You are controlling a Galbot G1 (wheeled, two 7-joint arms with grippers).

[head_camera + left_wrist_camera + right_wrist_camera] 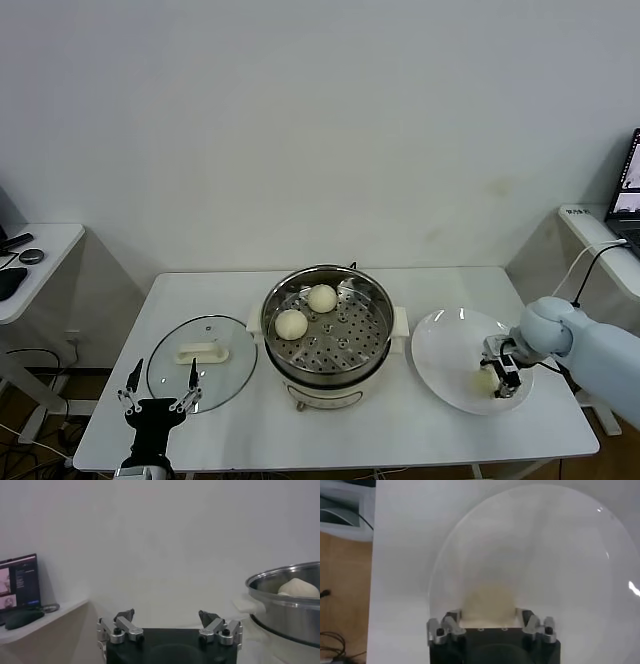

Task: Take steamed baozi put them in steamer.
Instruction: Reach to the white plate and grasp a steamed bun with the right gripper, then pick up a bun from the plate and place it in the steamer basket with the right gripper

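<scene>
Straddling a baozi (486, 380) on the plate (445, 345), the right gripper (501, 377) is closing on it, with the steamer (327, 318) lying to the plate's left, holding two buns.

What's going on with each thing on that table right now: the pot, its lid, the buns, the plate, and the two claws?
Steamer: open, two buns inside on its tray.
Glass lid: off, lying flat on the table left of the steamer.
Plate: holds one bun.
Right gripper: down on the plate, fingers around that bun.
Left gripper: open, empty, near the lid.
</scene>
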